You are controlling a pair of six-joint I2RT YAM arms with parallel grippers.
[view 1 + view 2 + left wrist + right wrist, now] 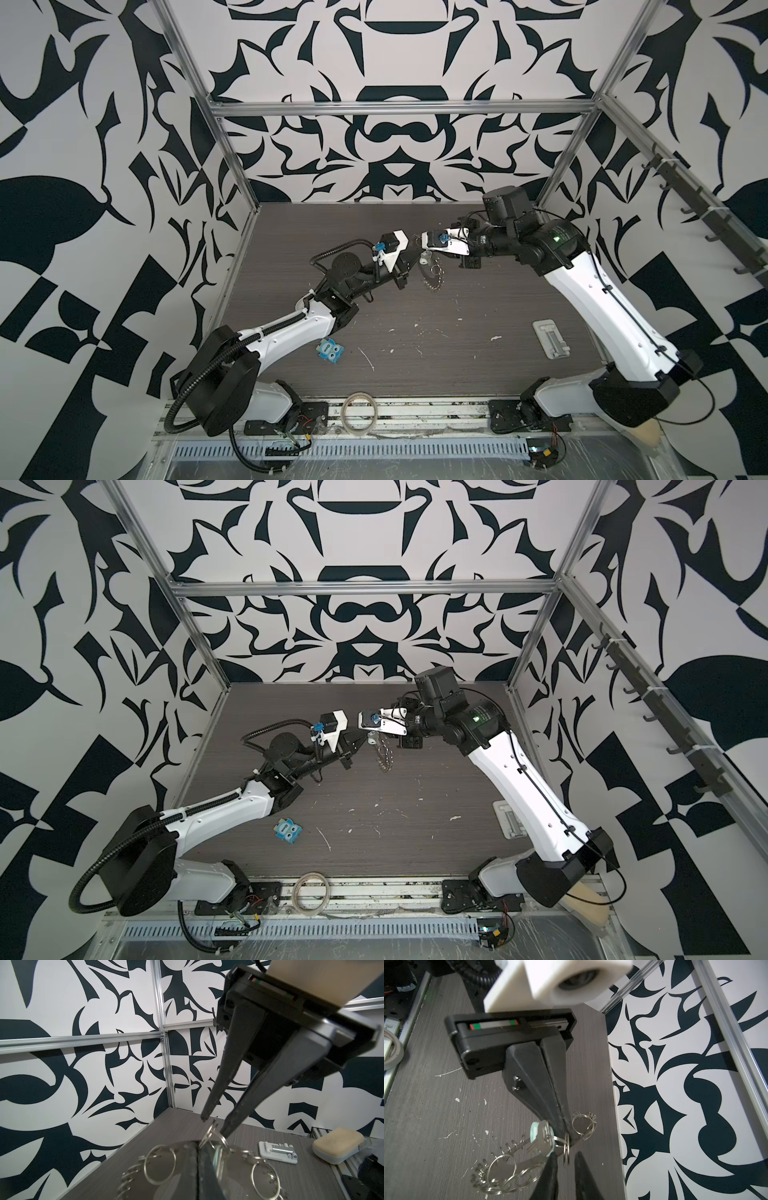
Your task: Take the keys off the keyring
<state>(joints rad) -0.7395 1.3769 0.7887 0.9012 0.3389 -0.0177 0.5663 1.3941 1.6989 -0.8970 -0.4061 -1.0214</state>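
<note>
Your left gripper [566, 1139] is clamped tight, its 2 black fingers [550, 1093] pressed together on the rim of the keyring [508, 1160]. The big grey disc is held up off the table [415, 328]. In both top views the keyring [432, 279] [384, 759] hangs almost edge-on in the gap between the 2 wrists, toward the back middle of the table.

Look at the key [538, 1139]. It lies against the side of the left fingers just short of their tips, silver blade over its pale mint tag [533, 1129], and it is on the keyring, not off it. A few small rings run from it toward the fingertips, but I cannot tell which one carries it.

Your right gripper [214, 1125] has its jaws a little apart, not pinching. 1 split ring [211, 1133] stands in the gap between the 2 tips, and the right wrist view shows the same ring [566, 1151] between those fingers [550, 1176], touching neither side that I can see.

Down on the table, the blue toy [330, 352] sits near your left forearm. The white latch plate [550, 337] is over by the right arm. The tape roll [359, 413] rests on the front rail between the 2 bases.
</note>
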